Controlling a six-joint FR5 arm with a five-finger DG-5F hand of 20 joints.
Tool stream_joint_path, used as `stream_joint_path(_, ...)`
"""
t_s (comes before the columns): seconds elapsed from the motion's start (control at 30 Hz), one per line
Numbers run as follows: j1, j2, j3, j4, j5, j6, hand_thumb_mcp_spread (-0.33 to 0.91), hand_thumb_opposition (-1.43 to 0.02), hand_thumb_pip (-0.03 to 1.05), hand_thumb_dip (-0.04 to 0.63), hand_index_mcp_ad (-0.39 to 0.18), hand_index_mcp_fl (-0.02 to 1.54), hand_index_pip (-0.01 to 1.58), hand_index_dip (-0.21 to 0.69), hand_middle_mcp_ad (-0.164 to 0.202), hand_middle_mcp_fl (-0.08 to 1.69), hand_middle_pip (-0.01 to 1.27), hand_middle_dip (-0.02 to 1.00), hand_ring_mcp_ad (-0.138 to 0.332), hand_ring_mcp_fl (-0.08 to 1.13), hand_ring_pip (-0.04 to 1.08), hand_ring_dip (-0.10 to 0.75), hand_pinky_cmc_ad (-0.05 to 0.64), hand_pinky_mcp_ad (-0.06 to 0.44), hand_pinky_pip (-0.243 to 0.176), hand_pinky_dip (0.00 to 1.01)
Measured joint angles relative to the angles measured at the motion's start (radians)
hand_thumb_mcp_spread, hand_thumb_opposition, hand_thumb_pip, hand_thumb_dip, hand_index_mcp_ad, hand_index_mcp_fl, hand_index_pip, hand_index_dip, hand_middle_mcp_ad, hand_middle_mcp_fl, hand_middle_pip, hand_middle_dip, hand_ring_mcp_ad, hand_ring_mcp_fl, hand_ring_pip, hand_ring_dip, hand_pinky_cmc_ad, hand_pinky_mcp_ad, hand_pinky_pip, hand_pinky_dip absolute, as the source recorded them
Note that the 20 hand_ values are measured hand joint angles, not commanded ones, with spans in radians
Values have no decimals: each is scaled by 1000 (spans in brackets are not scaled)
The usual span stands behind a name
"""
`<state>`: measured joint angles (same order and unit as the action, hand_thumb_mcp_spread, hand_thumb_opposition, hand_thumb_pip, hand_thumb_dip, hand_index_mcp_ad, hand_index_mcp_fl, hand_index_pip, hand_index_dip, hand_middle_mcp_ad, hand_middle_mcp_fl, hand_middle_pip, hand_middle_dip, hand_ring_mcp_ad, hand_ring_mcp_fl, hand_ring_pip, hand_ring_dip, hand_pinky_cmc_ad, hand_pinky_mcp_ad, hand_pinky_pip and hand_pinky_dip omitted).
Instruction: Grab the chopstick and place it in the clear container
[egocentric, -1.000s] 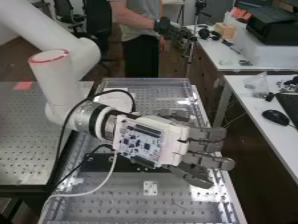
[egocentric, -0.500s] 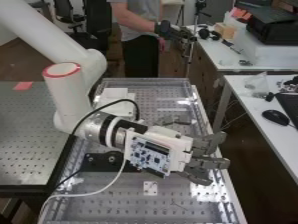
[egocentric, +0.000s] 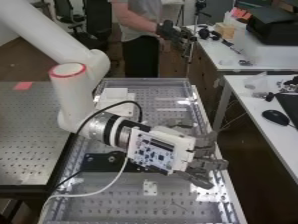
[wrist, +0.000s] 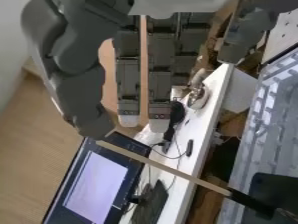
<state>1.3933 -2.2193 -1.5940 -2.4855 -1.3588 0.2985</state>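
So the hand just shifted a bit toward the near end, fingers spread fairly wide, holding nothing I can see. Chopstick slants past the fingertips, light end by one; can't tell if they touch. Looks like grab time. Perforated clear tray, maybe the container, lies beyond the fingers.
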Motion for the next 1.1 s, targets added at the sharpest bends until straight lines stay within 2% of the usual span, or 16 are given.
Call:
stream_joint_path(0.1, 2, -4, 11, -10, -11, -14, 503, -799, 597, 321, -54, 471, 794, 154, 61, 658, 342, 590, 5, 278, 98, 267, 257, 232, -75, 190)
stream_joint_path(0.47, 7, -20, 34, -18, -37, 12, 501, -799, 597, 321, -73, 475, 721, 154, 61, 661, 346, 588, 9, 295, 101, 295, 257, 229, -75, 190)
stream_joint_path(0.53, 8, -22, 37, -18, -41, 8, 501, -799, 597, 321, -73, 475, 721, 154, 61, 670, 346, 588, 5, 298, 101, 291, 257, 229, -79, 182)
stream_joint_path(0.6, 10, -24, 40, -20, -43, 3, 508, -799, 597, 321, -75, 478, 721, 154, 61, 688, 361, 588, 9, 314, 103, 298, 257, 232, -59, 182)
stream_joint_path(0.77, 16, -26, 44, -22, -11, -19, 520, -799, 597, 321, -75, 520, 738, 154, 58, 709, 379, 588, 5, 328, 103, 298, 257, 229, -59, 182)
stream_joint_path(0.97, 15, -30, 50, -30, 0, -29, 557, -799, 529, 311, -75, 590, 778, 154, 61, 759, 393, 588, 5, 379, 101, 298, 262, 229, -38, 176)
stream_joint_path(1.1, 15, -37, 60, -42, -2, -28, 565, -799, 525, 307, -80, 604, 782, 154, 59, 763, 403, 607, 5, 393, 101, 304, 300, 232, -28, 182)
